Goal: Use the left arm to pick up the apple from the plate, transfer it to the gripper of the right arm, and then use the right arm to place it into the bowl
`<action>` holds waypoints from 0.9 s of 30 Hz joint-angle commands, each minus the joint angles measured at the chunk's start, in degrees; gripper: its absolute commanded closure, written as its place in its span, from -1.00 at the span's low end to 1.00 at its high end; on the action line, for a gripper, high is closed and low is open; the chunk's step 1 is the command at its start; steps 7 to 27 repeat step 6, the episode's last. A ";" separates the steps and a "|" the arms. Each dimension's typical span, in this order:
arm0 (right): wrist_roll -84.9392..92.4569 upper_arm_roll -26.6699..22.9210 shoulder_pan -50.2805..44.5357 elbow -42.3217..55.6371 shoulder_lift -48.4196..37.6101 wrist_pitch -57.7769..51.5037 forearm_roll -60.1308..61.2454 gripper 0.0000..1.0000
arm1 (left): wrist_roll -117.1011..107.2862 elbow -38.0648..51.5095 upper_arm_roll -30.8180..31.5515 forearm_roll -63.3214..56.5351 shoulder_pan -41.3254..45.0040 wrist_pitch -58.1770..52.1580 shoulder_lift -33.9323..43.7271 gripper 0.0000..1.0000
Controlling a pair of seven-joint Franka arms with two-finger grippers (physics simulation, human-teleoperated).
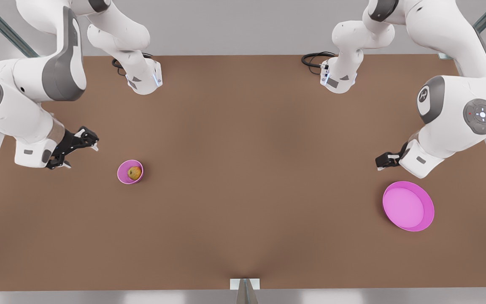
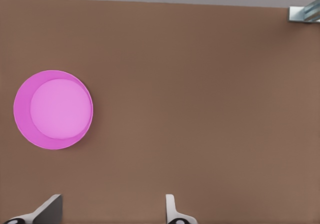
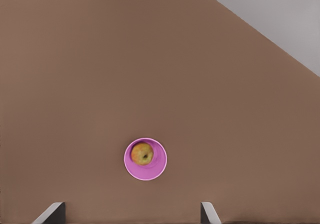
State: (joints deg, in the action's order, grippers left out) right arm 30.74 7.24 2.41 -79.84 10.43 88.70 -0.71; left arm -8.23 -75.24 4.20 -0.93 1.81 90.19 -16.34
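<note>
Task judged essentially complete: apple [image 1: 134,172] resting inside the bowl [image 1: 123,175], toward the wall of the bowl nearer the table's middle, stem dimple facing up in the right wrist view [image 3: 142,153]. Nothing of it touching either gripper. Taking the bowl as landmark: right gripper [image 1: 74,147] just off to the front view's left of the bowl and slightly farther back, raised clear of the rim, fingers [image 3: 52,212] spread wide with only bare table between them, pinching nothing. Plate [image 1: 420,221] well apart from the bowl, far across the table [image 1: 243,169] toward the front view's right and a little nearer the front edge; interior bare and pink, no apple on it, as confirmed in the left wrist view [image 2: 24,109]. Left gripper [image 1: 384,161] likewise far from the bowl, just behind the plate and near its rim, fingers [image 2: 171,209] parted and holding nothing. Pickup, handover and drop into the bowl all apparently done, going by where things lie. Nothing obvious left beyond pulling both arms back to a rest pose. Little risk remaining: apple seated deep within the bowl's wall, bowl upright and flat on the table, unlikely to roll out unless nudged by the nearby right gripper.
</note>
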 commanded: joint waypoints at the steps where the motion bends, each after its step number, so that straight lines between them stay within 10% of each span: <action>1: -29.24 0.05 0.05 0.04 0.38 -1.51 0.09 -1.00 | -0.91 0.10 0.02 -0.04 0.04 -0.01 -0.01 -1.00; 27: -29.51 0.14 0.23 0.21 0.29 -1.60 1.24 -1.00 | -1.00 0.10 0.02 -0.04 0.04 -0.01 -0.01 -1.00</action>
